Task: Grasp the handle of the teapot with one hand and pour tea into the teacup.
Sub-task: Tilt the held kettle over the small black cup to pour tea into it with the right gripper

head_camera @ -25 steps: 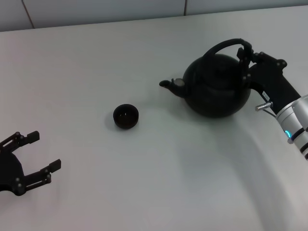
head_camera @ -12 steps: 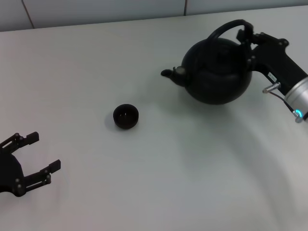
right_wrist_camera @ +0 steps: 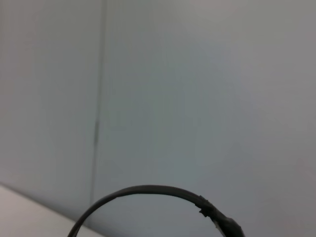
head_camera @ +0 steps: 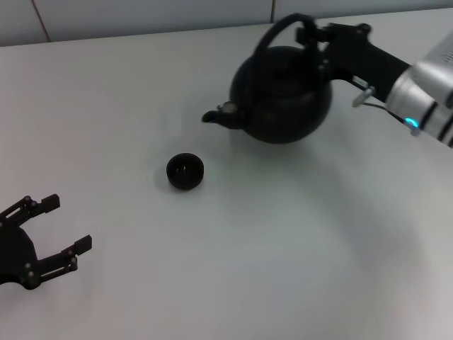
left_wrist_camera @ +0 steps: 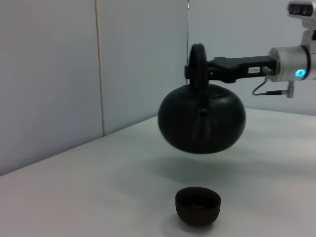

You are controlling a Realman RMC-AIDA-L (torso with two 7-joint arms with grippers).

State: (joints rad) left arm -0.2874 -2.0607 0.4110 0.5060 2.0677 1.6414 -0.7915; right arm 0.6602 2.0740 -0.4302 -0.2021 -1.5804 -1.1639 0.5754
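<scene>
The round matte black teapot (head_camera: 283, 99) hangs in the air above the white table, spout (head_camera: 216, 117) pointing left toward the teacup. My right gripper (head_camera: 315, 32) is shut on the arched black handle (head_camera: 279, 32) at its right side. The left wrist view shows the teapot (left_wrist_camera: 202, 121) lifted clear of the table, above and behind the teacup (left_wrist_camera: 198, 206). The small dark teacup (head_camera: 185, 171) stands on the table, left of and nearer than the teapot. My left gripper (head_camera: 60, 227) is open and empty at the near left. The right wrist view shows only the handle's arch (right_wrist_camera: 148, 193).
The white table (head_camera: 248, 255) runs back to a pale wall (head_camera: 141, 14) behind the teapot. Nothing else stands on the table.
My right gripper has lifted the teapot off the table and carried it left toward the teacup. The left gripper and the teacup have not moved.
</scene>
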